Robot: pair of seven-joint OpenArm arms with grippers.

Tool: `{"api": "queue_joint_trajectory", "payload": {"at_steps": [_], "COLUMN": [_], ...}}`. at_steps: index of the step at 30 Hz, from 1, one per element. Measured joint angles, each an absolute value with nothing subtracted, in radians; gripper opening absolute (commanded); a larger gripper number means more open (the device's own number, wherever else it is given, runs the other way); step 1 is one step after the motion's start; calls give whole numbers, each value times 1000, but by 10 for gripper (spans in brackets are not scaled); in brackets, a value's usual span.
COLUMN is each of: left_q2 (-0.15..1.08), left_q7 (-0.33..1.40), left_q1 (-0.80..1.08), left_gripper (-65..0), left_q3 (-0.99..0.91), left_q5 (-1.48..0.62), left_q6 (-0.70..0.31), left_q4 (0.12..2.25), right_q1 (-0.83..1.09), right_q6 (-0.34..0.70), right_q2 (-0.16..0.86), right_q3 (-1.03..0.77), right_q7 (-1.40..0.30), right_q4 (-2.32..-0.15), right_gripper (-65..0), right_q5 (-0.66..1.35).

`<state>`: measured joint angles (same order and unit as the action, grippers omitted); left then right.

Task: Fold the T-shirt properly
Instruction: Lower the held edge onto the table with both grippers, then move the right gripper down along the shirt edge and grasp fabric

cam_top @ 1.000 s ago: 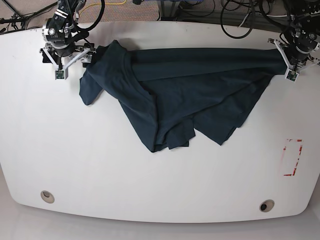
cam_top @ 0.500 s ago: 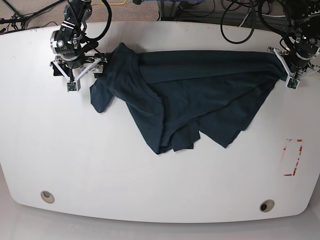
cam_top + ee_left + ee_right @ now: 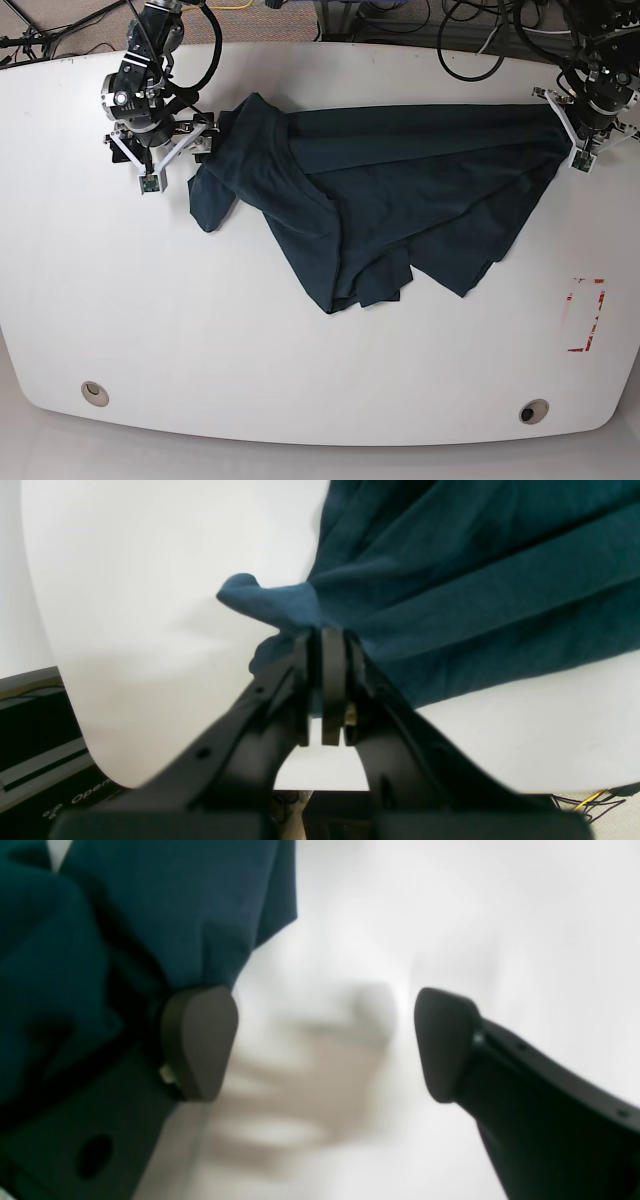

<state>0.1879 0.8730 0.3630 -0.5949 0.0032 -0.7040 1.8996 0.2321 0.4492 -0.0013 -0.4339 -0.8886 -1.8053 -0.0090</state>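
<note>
Pinching a bunched corner of the T-shirt (image 3: 450,580), the left fingers (image 3: 332,675) are pressed together on the cloth at the far edge of the worktop (image 3: 300,350), while the right fingers (image 3: 200,1040) stand spread wide with nothing between them, one pad just touching a hanging fold. Outward from there, the garment lies crumpled across the far half of the worktop, stretched along its top edge between the two arms and sagging to a rumpled point toward the middle. This looks like the spreading-out stage, before any fold; the next move probably calls for the right fingers to close on the nearby edge so both arms can pull the cloth flat.
</note>
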Motion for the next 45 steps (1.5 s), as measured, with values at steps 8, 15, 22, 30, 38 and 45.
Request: {"api": "queue_joint_trajectory", "payload": {"at_steps": [8,15,22,30,38,45], "left_q2": [189,190,190,190,190,192], "left_q7": [867,866,841,842,844,840], "left_q1": [363,363,356,352,354,347], "left_gripper": [-633,-630,-640,-641,-641,-642], "left_q3": [-596,-596,-596,-596,-599,-599], "left_q5": [4,3,0,-1,1,3], "left_q6": [-704,-704,-704,-704,-704,-704], "left_q4": [1896,1895,1894,1894,1894,1894], "right_q1": [241,255,281,255,202,142], "right_q6": [451,454,454,461,460,453], "right_q2": [19,14,13,21,41,54], "right_q3": [-409,-413,-426,-404,-394,-409], "right_q7": [-912,-900,-865,-866,-869,-871], "right_q4": [-1878,-1942,-2035,-2037,-1991,-1906], "right_gripper": [-109,-108,-107,-107,-107,-108], "right_q5": [-20,-22,-22,-22,-22,-25]}}
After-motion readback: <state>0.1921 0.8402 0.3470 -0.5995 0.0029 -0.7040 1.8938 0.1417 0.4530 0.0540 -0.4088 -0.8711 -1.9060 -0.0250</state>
